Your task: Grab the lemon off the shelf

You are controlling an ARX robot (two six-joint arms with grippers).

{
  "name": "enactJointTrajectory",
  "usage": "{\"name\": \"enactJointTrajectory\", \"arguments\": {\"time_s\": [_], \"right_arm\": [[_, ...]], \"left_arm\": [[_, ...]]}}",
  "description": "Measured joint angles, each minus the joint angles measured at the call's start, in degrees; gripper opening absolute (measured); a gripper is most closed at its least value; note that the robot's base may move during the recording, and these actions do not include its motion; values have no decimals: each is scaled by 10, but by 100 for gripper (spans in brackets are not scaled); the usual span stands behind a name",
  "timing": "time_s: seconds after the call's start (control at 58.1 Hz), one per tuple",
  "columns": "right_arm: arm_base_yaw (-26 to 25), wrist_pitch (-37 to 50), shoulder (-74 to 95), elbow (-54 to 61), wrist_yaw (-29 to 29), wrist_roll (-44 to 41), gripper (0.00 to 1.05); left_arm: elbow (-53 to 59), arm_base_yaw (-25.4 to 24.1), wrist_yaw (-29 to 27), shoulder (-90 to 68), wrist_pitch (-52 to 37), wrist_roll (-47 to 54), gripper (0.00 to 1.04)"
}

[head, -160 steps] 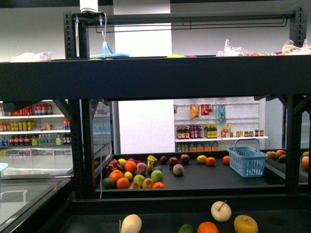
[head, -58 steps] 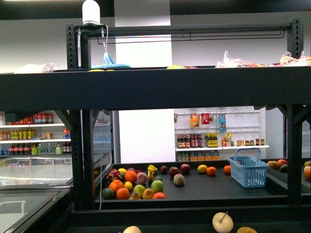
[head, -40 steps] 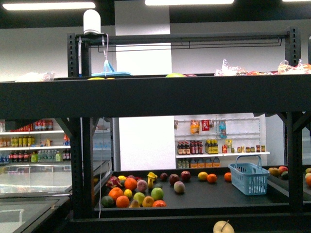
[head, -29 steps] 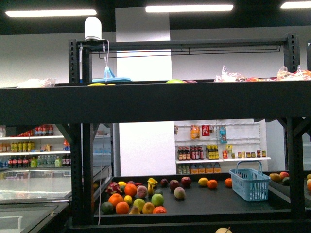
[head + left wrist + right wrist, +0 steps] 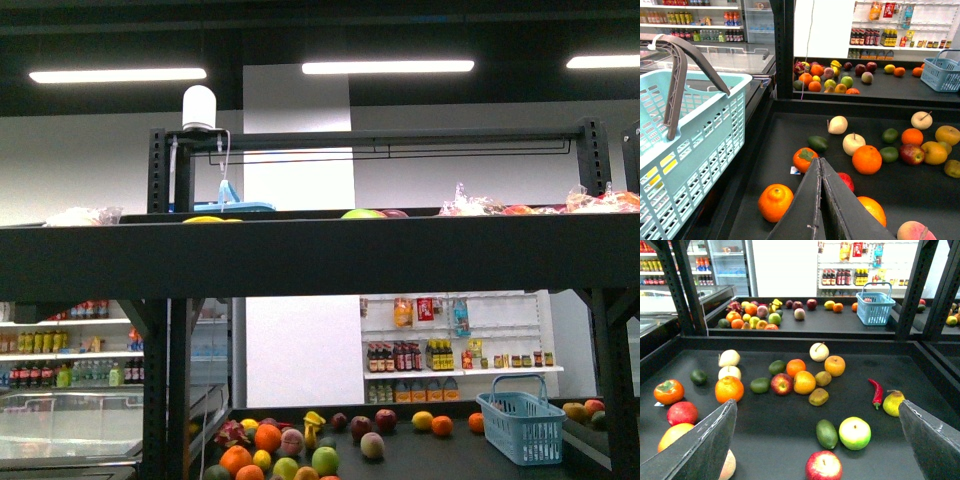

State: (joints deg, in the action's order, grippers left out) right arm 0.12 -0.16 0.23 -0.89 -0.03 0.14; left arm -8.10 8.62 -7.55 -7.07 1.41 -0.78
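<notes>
Where the lemon lies: the lemon [image 5: 893, 402] rests on the dark lower tier of the shelf [image 5: 770, 427], towards the robot's right side of the fruit spread, seen in the right wrist view.
Lemon's neighbours: a red chili pepper [image 5: 876, 392] lies just beside it, close but whether touching I cannot tell; a green-and-yellow apple [image 5: 855, 433] sits near it, closer to the camera.
Left gripper: the left gripper [image 5: 820, 162] has its two dark fingers pressed together with nothing between them, hanging above the tier.
Under the left gripper: a red persimmon [image 5: 804, 159] and a red fruit [image 5: 845, 181] lie either side of the closed tips, and an orange [image 5: 775, 202] lies nearer the camera.
Right gripper: the right gripper [image 5: 817, 405] stands wide apart, one finger at each edge of its wrist view, holding nothing; the lemon lies just inside the finger on the chili's side, not touched by it.
Basket by the left arm: a pale teal basket [image 5: 700, 145] with a grey handle stands at the tier's edge, beside the left gripper.
Front camera: it looks high, with a thick black tier of the shelf [image 5: 320, 255] crossing the view.
Far rack: more fruit and a blue basket [image 5: 527, 424] sit on another dark tier behind.
</notes>
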Motion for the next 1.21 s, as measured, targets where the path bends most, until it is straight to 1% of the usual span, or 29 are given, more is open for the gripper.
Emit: {"name": "enactJointTrajectory", "arguments": {"time_s": [0.017,0.052,0.086,0.121,0.189,0.551,0.637,0.827,0.964,0.982,1.188,1.205], "right_arm": [[0,0,0,0,0,0,97],[0,0,0,0,0,0,97],[0,0,0,0,0,0,97],[0,0,0,0,0,0,97],[0,0,0,0,0,0,97],[0,0,0,0,0,0,97],[0,0,0,0,0,0,97],[0,0,0,0,0,0,97],[0,0,0,0,0,0,97],[0,0,0,0,0,0,97],[0,0,0,0,0,0,97],[0,0,0,0,0,0,97]], "left_arm": [[3,-15,26,3,0,0,3],[8,-48,60,9,0,2,3],[13,-70,65,12,0,2,3],[17,-80,66,17,-1,2,3],[25,-82,74,23,-3,2,3],[51,-83,74,45,-8,2,3],[73,-83,74,65,-11,2,3],[73,-83,75,68,-11,1,3],[73,-83,75,68,-11,2,32],[73,-83,75,68,-11,2,34],[73,-83,75,68,-11,2,75],[73,-83,75,68,-11,2,77]]}}
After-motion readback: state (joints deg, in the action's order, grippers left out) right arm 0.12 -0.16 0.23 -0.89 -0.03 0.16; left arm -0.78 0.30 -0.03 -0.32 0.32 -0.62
